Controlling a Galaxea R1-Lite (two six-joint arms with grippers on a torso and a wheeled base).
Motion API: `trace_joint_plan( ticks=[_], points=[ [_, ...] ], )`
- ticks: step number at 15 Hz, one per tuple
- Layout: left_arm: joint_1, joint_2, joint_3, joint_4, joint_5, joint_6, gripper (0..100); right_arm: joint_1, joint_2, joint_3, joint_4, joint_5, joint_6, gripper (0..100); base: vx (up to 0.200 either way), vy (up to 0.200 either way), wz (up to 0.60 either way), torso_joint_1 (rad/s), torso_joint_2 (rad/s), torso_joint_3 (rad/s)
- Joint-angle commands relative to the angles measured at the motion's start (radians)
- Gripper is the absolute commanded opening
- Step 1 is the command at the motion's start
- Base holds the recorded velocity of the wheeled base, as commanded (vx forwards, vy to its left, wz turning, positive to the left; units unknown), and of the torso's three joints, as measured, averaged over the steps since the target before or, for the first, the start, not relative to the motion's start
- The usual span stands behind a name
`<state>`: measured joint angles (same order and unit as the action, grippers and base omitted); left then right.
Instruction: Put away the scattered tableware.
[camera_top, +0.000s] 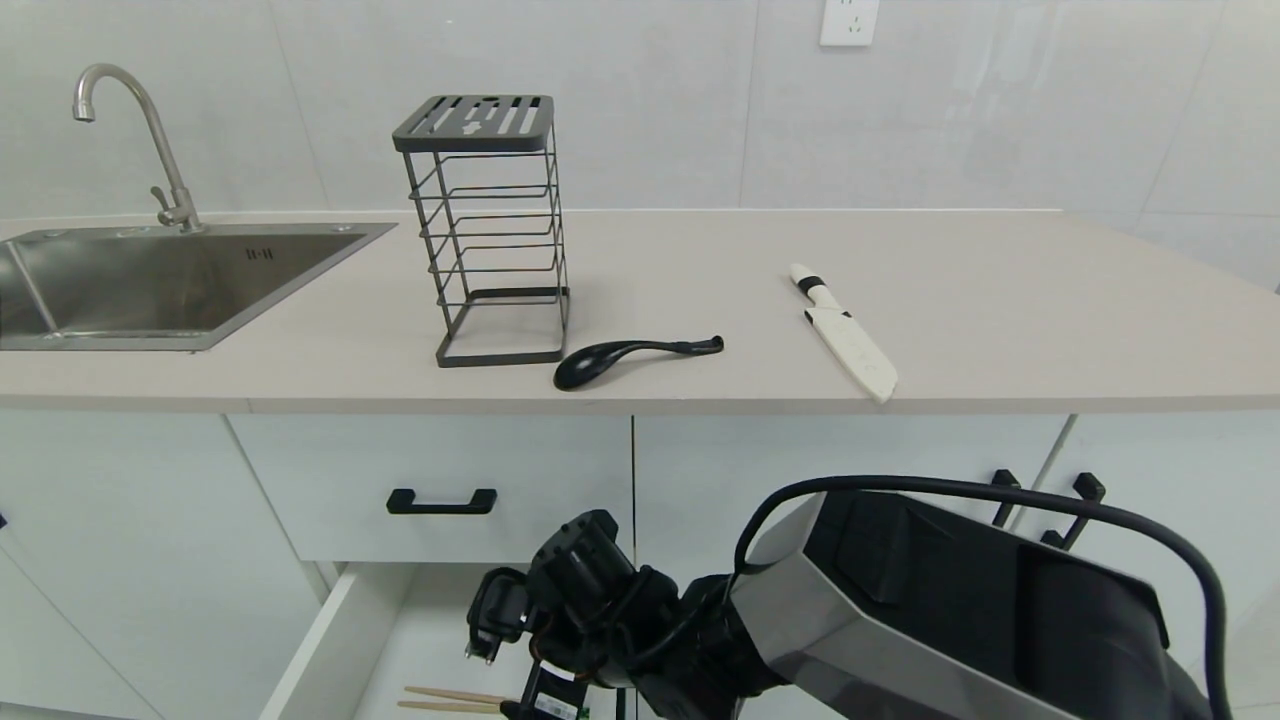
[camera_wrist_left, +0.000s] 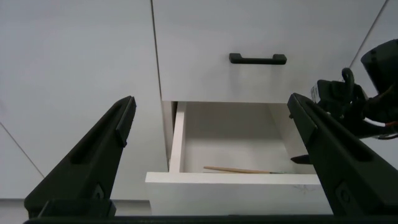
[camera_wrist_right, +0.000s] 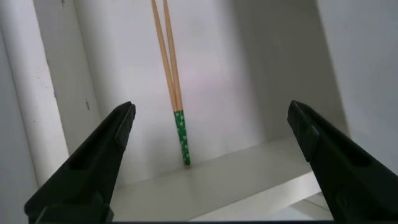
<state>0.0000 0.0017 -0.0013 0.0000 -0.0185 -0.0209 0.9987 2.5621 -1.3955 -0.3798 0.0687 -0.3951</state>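
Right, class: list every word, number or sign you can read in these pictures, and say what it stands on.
No text is readable anywhere.
On the sink, back wall: a small dark mark, too small to read.
On the chopsticks: green ends with pale specks, no letters legible.

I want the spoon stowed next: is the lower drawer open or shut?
Open: the lower drawer is pulled out, its white inside exposed, chopsticks lying in it.
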Motion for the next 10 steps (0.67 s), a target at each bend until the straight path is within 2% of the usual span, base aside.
trace_joint_plan(
  ticks=[1,5,8,10],
  points=[
    [0.0,0.001,0.0,0.0,0.0,-0.001,100,-0.002,-0.042,0.001,0.001,0.0,-0.002,100,0.0,0.0,0.0,0.0,0.0,0.0],
    [0.0,0.001,0.0,0.0,0.0,-0.001,100,0.006,-0.134,0.02,0.013,0.003,-0.019,100,0.0,0.0,0.0,0.0,0.0,0.0],
    [0.0,0.001,0.001,0.0,0.0,-0.001,100,0.026,-0.221,0.082,0.012,0.017,-0.041,100,0.0,0.0,0.0,0.0,0.0,0.0],
    [0.0,0.001,0.0,0.0,0.0,-0.001,100,0.081,-0.3,0.107,-0.004,0.011,0.041,100,0.0,0.0,0.0,0.0,0.0,0.0]
  ],
)
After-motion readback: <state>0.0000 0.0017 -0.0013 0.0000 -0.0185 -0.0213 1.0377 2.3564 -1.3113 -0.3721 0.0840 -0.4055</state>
